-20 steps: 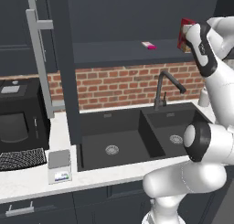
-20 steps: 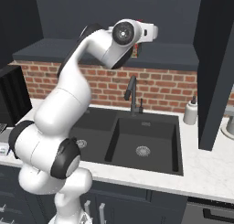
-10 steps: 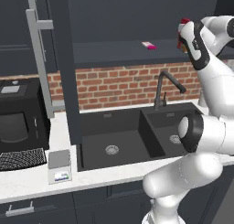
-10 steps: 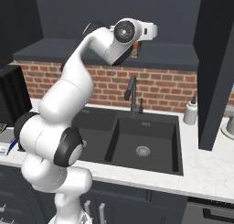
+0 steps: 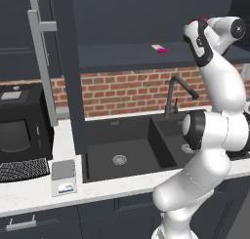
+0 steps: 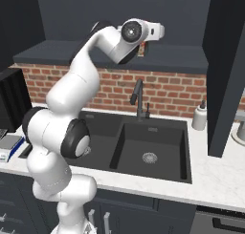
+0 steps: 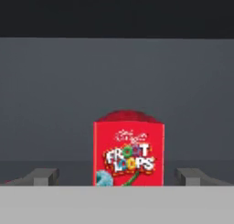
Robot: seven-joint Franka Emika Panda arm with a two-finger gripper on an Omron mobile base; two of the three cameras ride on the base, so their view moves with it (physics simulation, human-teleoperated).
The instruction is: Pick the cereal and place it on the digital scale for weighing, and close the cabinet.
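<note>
Between the earlier left base pictures and this one, the arm's upper links have swung a little toward the centre of the frame, with the hand staying up at the open cabinet [image 5: 68, 87] shelf; the counter things have not shifted. In the hand view the cereal [image 7: 129, 153] stands upright, dead centre in the lower half of the frame, its red front facing the camera, against the grey back wall of the shelf. The gripper [image 7: 118, 176] has its jaws spread wide, one fingertip low at the left of the box and one low at the right, both apart from it and holding nothing. In the right base view a sliver of the box peeks out just beside the hand, upper centre. A small pink item [image 5: 158, 49] lies on the shelf, upper centre of the left base view, well apart from the box. The digital scale [image 5: 63, 176] sits at lower left there, on the white counter.

My worry: the box is tall and thin, so a push forward before closing could tip it backwards. The open door also hangs between shelf and scale, so the carry could clip it.
</note>
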